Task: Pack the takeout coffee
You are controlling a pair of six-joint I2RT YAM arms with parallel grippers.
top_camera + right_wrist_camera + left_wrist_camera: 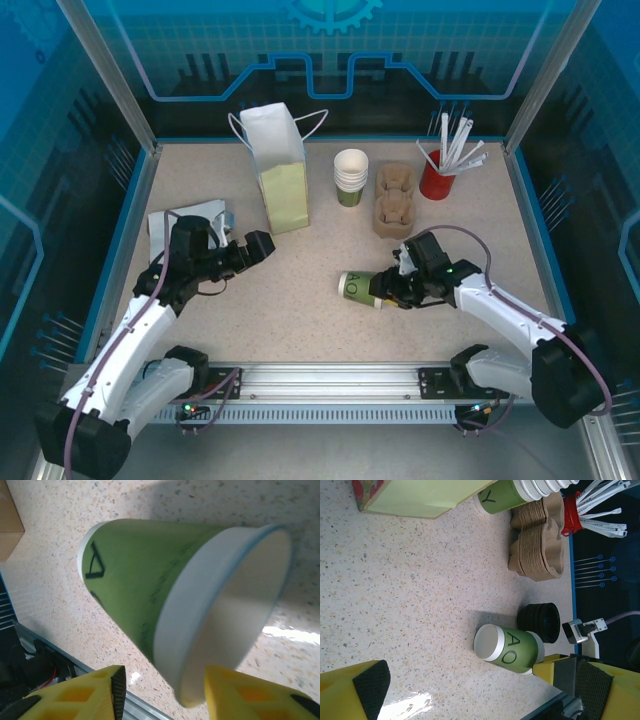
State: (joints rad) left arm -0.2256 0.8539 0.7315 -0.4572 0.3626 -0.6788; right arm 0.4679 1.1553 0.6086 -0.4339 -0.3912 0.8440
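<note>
Olive-green paper, marked with black letters and white inside, forms the takeout coffee point(357, 287), which is laid on its side right of the table's middle. Its mouth end is straddled by the right gripper point(167, 674), jaws apart and not clamped. The left gripper point(465, 686) is spread wide, well apart from the cup. Farther back on the speckled beige table point(300, 325), a cup stack point(351, 175), pulp carrier point(393, 200) and paper bag point(280, 170) are seen before blue panels point(330, 60). The cup's long axis is set left-right, mouth toward the right arm.
</note>
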